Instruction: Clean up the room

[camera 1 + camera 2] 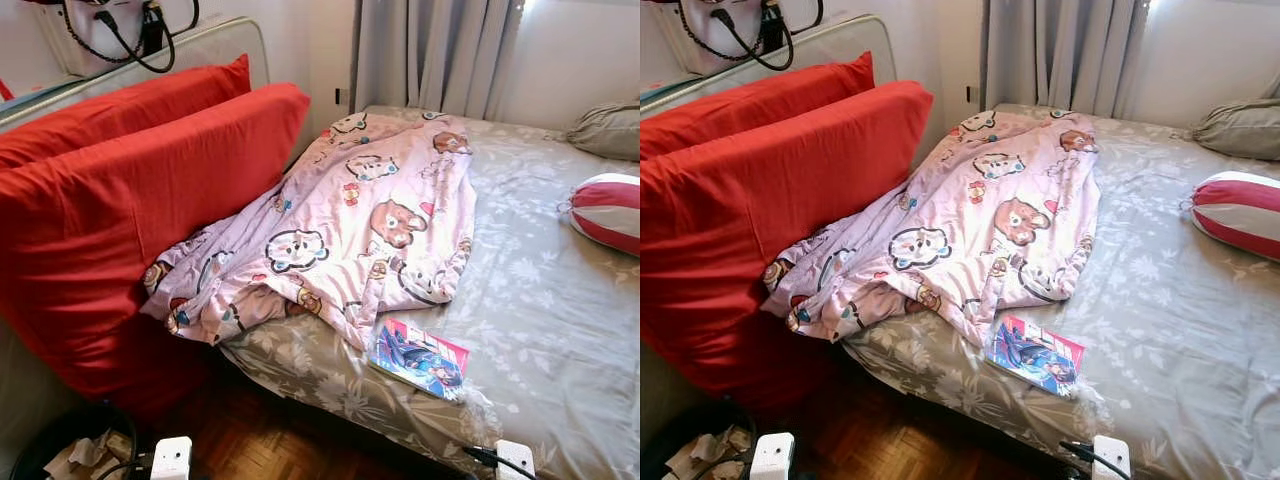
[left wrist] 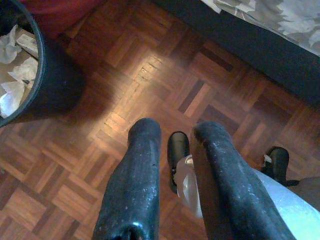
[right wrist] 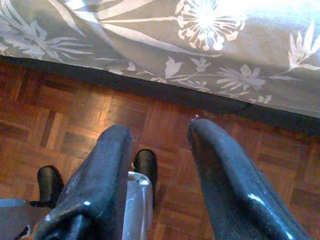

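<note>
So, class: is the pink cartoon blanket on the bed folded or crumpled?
Crumpled. The blanket lies bunched in loose wrinkles, one end spilling off the bed against the red cushion.

Both grippers, left gripper (image 2: 175,135) & right gripper (image 3: 157,135): two long black fingers w/ scuffed, speckled rubbery skin, silver metal behind, black feet below.

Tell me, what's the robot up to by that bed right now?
Left gripper and right gripper open, empty, hanging over the parquet floor. Pink blanket crumpled on the bed, book near its edge. Nothing blocking the book.
</note>
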Available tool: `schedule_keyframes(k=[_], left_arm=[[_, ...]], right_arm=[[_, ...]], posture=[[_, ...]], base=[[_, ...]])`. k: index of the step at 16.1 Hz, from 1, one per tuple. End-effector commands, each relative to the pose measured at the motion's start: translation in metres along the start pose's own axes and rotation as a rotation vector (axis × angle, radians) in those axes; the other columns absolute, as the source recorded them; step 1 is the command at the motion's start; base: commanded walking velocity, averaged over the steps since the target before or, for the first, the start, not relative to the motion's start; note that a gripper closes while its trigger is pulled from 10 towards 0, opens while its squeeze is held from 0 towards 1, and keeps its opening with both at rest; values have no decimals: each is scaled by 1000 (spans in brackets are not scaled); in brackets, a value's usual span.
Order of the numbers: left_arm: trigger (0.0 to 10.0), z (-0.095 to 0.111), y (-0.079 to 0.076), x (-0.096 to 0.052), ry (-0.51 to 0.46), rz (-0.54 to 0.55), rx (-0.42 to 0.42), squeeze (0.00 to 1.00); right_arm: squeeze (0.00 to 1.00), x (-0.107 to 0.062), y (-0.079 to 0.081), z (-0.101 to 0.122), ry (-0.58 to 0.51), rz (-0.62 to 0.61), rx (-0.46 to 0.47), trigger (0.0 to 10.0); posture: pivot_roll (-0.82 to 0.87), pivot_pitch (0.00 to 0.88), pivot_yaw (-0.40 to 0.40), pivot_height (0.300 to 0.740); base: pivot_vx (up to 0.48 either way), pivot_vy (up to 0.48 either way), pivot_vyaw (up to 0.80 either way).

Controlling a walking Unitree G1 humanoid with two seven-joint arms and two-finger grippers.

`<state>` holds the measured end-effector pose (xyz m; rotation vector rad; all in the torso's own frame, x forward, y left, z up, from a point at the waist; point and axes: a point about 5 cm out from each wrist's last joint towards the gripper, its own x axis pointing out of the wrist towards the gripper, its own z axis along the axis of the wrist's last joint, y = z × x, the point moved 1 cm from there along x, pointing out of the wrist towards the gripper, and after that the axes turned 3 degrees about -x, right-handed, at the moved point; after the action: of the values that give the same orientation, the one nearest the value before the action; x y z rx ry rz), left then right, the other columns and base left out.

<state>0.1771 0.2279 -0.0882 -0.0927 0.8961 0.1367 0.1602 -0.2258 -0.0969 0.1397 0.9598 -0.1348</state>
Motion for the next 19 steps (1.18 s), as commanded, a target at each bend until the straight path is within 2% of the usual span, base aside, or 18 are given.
schedule_keyframes(k=[1,9,13,19], left_arm=[[10000,-2,4,-1,17,-1,18,0],[10000,-5,-1,-1,28,-39,18,0],[10000,-6,-1,-1,25,-32,-11,0],[10000,-6,0,-2,18,-19,-25,0]], right_arm=[[0,0,0,-1,0,1,-4,10000],[0,-1,-3,-1,3,2,-8,10000],[0,-1,-4,-2,7,4,-11,10000],[0,-1,-3,-2,2,13,-18,10000]], posture=[[76,0,3,740],[84,0,-11,740],[77,0,-9,740],[77,0,-5,740]], base=[[0,0,0],[0,0,0],[265,0,-439],[286,0,0]])
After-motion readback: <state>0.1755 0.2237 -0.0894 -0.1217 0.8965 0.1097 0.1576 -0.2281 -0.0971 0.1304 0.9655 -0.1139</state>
